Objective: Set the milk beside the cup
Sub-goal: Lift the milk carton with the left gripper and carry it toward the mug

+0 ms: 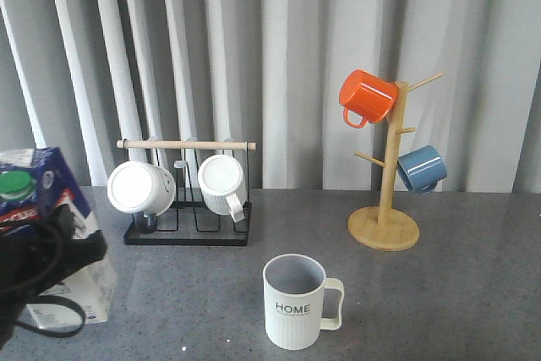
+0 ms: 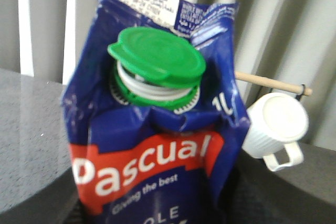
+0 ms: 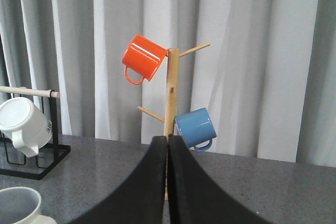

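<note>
Left jaws clamped on milk [image 2: 152, 145], far left of counter [image 1: 439, 293]. Cup [image 1: 296, 302] stands well apart, center front. My right jaws pressed together, empty.

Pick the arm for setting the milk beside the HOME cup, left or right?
Left. Its gripper is already at the milk on the table's left side, the carton filling its wrist view. The right gripper is shut and empty, aimed at the wooden mug tree. The cup has bare table to its left.
</note>
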Robot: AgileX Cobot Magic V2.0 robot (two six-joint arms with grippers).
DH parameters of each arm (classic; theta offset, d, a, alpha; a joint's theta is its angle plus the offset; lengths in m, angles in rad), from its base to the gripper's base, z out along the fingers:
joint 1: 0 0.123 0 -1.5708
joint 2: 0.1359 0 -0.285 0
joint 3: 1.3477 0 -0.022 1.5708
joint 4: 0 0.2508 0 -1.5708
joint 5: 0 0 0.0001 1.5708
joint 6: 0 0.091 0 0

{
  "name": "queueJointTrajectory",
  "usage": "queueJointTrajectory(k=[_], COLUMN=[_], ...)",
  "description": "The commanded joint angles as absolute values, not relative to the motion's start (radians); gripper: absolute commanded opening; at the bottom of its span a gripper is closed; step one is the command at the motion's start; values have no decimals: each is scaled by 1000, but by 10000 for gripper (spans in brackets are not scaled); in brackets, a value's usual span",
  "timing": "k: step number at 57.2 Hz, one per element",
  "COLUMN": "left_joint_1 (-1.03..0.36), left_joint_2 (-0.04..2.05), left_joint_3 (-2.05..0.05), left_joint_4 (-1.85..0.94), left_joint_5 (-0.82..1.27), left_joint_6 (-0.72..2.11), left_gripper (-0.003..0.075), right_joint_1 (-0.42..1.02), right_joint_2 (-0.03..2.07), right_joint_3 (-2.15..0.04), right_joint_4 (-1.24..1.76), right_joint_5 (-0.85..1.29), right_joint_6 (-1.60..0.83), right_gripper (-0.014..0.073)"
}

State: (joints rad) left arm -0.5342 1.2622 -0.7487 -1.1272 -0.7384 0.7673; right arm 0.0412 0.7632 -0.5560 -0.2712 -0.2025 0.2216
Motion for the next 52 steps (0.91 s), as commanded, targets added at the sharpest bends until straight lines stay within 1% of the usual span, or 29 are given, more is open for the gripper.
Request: queueJointTrajectory(k=[1, 10, 18, 33, 52], left_joint_1=[-661, -763, -800, -797, -797], left_joint_2=[1279, 1387, 1501, 1680, 1783], left_joint_3=[-853, -948, -1017, -1101, -1105], left_joint_4=[-1160, -1159, -1165, -1142, -1048], left_joint_5=[-848, -895, -908, -1005, -998], left_joint_6=[908, 910, 887, 732, 612], left_gripper=[93, 93, 93, 93, 93], right_joint_1=[33, 33, 33, 33, 33], right_joint_2=[759, 759, 759, 759, 759], right_joint_3=[-580, -580, -580, -580, -580], right_joint_4=[-275, -275, -275, -275, -275], right_joint_5=[-274, -274, -274, -274, -274], right_joint_6=[221, 221, 221, 221, 221], right_gripper=[-9, -9, -9, -9, -9])
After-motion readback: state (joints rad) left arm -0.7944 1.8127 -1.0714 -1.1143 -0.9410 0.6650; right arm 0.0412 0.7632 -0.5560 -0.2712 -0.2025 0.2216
